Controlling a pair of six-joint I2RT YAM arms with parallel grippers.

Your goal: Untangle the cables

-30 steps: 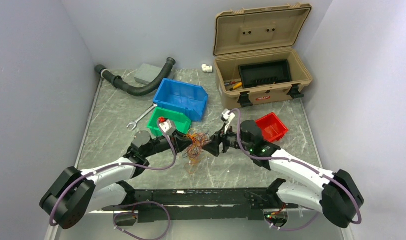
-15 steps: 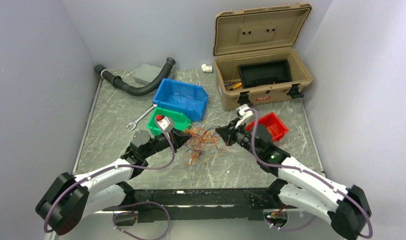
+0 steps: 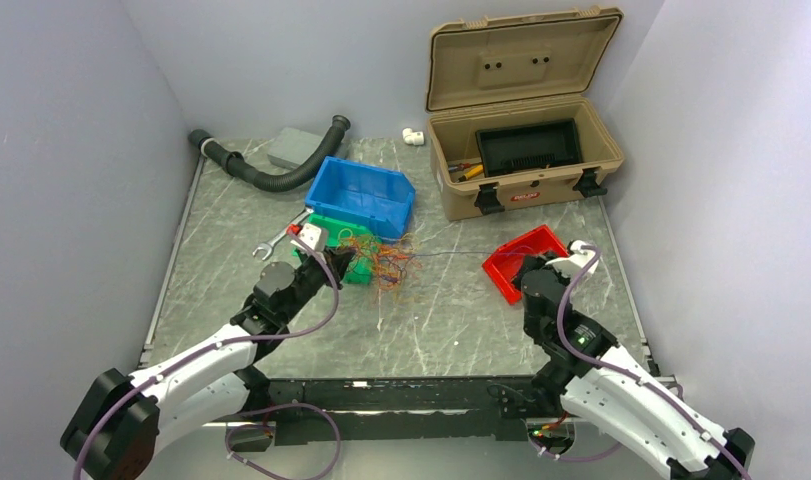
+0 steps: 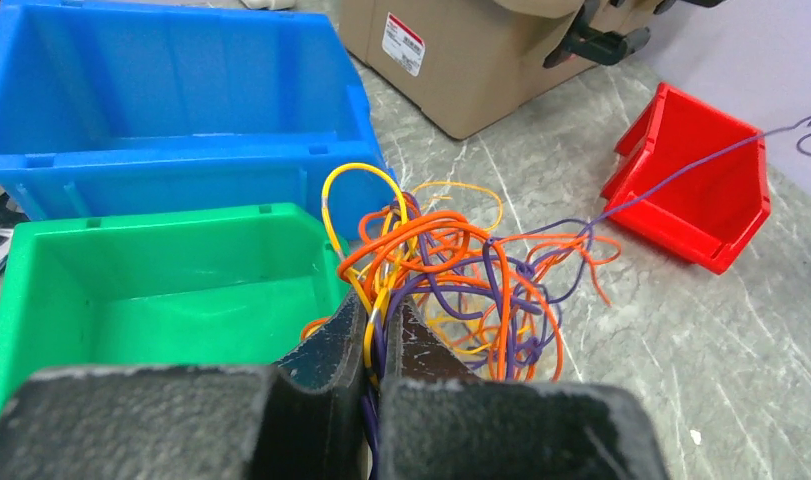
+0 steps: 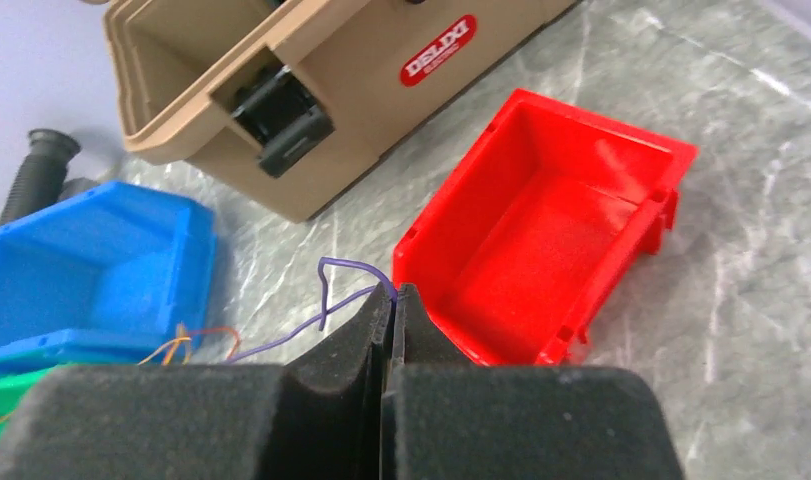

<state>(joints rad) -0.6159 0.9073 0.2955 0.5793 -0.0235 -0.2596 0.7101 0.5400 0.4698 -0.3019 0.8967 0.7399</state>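
Note:
The cables (image 3: 383,262) are a loose tangle of thin orange, yellow and purple wires held in the air by my left gripper, over and beside the green bin (image 3: 333,223). In the left wrist view the cables (image 4: 461,270) fan out from my left gripper (image 4: 378,310), which is shut on yellow and purple strands at the tangle's near side. My left gripper (image 3: 347,262) sits at the green bin's front corner. One purple cable (image 3: 451,254) runs taut from the tangle to my right gripper (image 3: 528,277). The right gripper (image 5: 394,292) is shut on that purple cable (image 5: 326,300) next to the red bin (image 5: 561,230).
A blue bin (image 3: 366,195) stands behind the green one. An open tan toolbox (image 3: 521,150) is at the back right. The red bin (image 3: 526,255) looks tilted by the right wrist. A wrench (image 3: 276,240), a black hose (image 3: 271,175) and a grey block (image 3: 293,148) lie at the back left.
My right gripper has shut on a purple cable and moved right to the red bin, drawing it taut. My left gripper has shut and carried the tangle back toward the green bin.

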